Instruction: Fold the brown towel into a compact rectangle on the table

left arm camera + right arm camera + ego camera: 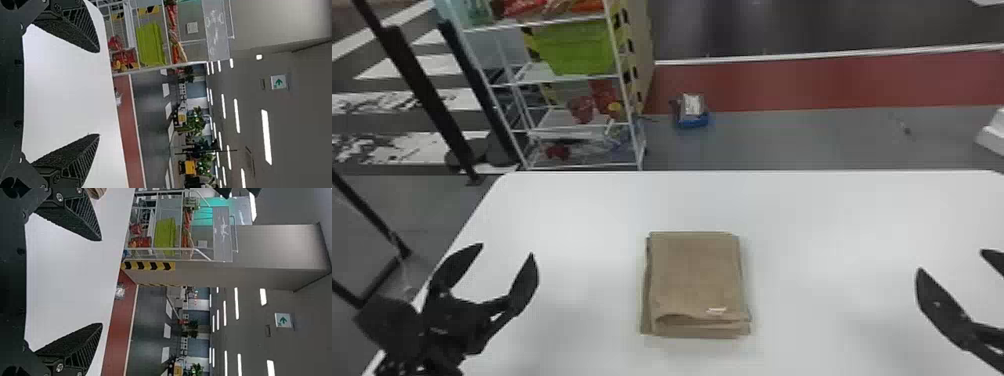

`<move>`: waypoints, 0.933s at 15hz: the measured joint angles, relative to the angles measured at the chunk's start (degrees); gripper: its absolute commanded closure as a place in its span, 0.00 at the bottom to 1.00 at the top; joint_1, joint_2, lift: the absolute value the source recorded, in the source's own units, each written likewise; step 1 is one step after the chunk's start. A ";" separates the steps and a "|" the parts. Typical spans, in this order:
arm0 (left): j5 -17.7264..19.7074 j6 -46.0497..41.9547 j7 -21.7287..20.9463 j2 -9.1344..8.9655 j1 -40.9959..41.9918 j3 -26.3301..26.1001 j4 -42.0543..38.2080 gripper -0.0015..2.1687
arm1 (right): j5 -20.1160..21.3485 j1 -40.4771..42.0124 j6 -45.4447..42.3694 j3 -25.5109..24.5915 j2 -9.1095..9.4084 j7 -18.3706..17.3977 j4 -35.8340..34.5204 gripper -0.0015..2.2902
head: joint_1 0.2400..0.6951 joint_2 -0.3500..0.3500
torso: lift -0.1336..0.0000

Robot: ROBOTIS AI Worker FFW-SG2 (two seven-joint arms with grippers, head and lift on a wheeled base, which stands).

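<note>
Head view: the brown cloth towel [697, 275] lies flat on the white, smooth-topped table [832, 215], folded into a compact, nearly rectangular stack. Its layers show along the near edge, where the top fold gapes a little, and a lower layer sticks out along the left side. A small white label [717, 311] sits near that near edge. The black left gripper [507, 249] is over the table's left part, its 2 flat fingers wide apart with nothing between them. The black right gripper [951, 260] is at the right edge of the view, its 2 fingers also apart and holding nothing. The towel lies between the 2 grippers, well apart from each. Past the table's far left part stands a white metal rack [577, 77] with a lime-green plastic bin [574, 47].

Left wrist view: the left gripper [99, 93] has its 2 ridged fingers spread, with white tabletop behind the gap.

Right wrist view: the right gripper [101, 282] likewise has its 2 fingers spread and empty; a small piece of brown cloth shows at the top edge, beside a finger.
</note>
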 measured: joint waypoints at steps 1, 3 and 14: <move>0.07 -0.31 -0.26 0.00 0.13 -0.02 -0.02 0.06 | 0.00 0.00 0.32 0.09 0.00 -0.18 -0.06 0.05 | 1.00 0.73 | 0.07; 0.19 -0.69 -0.29 0.00 0.30 -0.05 -0.01 0.06 | 0.00 -0.03 0.85 0.23 0.00 -0.38 -0.13 0.05 | 1.00 0.73 | 0.07; 0.33 -0.75 -1.00 0.00 0.32 -0.07 0.09 0.06 | 0.32 -0.18 1.38 0.92 0.00 -1.00 -0.14 0.05 | 1.00 0.74 | 0.07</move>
